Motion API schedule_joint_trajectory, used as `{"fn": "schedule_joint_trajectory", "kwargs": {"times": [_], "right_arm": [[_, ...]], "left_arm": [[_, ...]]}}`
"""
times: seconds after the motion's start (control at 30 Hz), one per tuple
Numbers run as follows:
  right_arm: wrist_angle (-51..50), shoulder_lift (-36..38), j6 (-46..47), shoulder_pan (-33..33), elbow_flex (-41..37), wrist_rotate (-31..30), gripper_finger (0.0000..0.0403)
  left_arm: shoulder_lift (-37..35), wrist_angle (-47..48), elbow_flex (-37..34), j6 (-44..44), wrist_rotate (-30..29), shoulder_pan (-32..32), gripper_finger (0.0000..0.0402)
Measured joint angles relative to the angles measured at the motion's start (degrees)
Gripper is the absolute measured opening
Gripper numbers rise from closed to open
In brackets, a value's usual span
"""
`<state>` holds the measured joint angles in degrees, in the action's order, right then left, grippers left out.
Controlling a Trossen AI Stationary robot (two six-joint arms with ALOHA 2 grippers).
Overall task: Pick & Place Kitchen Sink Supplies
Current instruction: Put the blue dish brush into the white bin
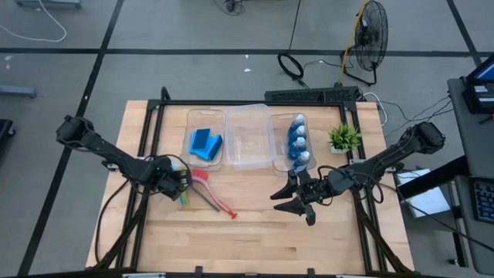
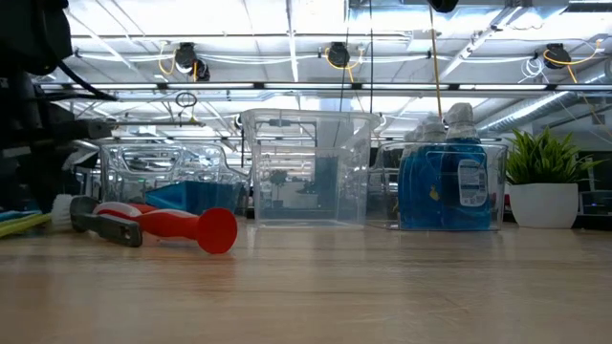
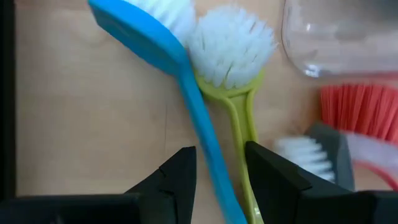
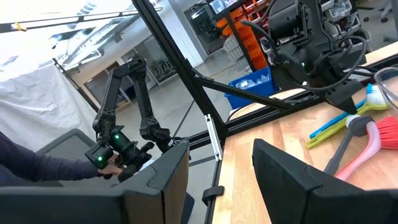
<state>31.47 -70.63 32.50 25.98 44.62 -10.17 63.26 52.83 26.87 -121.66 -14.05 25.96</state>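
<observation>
Wooden surface [image 1: 255,232] fills the middle of the high view, with three clear bins in a row along its far side. The left bin [image 1: 205,161] holds the blue sponges [image 1: 205,142], the middle bin [image 1: 248,137] looks bare inside, and the right bin [image 1: 292,165] carries the blue-and-white bottles [image 1: 298,142] standing in a line. A potted plant [image 1: 344,137] sits just beside that right bin.

Over on the left, the left gripper [image 3: 217,168] is down on the brushes, jaws parted with the light blue brush [image 3: 186,93] handle running between them, not yet pinched. The yellow-green brush [image 3: 231,56] lies touching it, bristle heads together. The red brush [image 1: 216,194] lies just beside them, handle angled toward the near edge.

The right gripper [image 1: 297,199] hovers in front of the bottle bin, jaws partly open, nothing held.
</observation>
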Motion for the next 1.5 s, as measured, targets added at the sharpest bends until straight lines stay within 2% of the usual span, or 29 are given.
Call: {"fn": "schedule_joint_trajectory", "kwargs": {"times": [0.1, 0.2, 1.2, 1.5], "right_arm": [[-0.03, 0.0, -0.09, 0.0, 0.0, 0.0, 0.0167], [-0.16, 0.0, -0.28, 0.0, 0.0, 0.0, 0.0167], [-1.65, -0.02, -0.23, -0.02, 0.0, 0.0, 0.0167], [-1.73, -0.02, -0.21, -0.02, 0.0, 0.0, 0.0167]], "left_arm": [[-1.86, 1.58, 0.0, -0.12, 1.6, 0.96, 0.0141], [-2.99, 2.21, -0.04, -1.84, 0.7, 1.89, 0.0141], [-3.05, 3.53, 2.6, 0.53, -0.98, 1.98, 0.014], [-3.07, 3.29, 2.6, 1.99, 1.34, 1.98, 0.014]]}}
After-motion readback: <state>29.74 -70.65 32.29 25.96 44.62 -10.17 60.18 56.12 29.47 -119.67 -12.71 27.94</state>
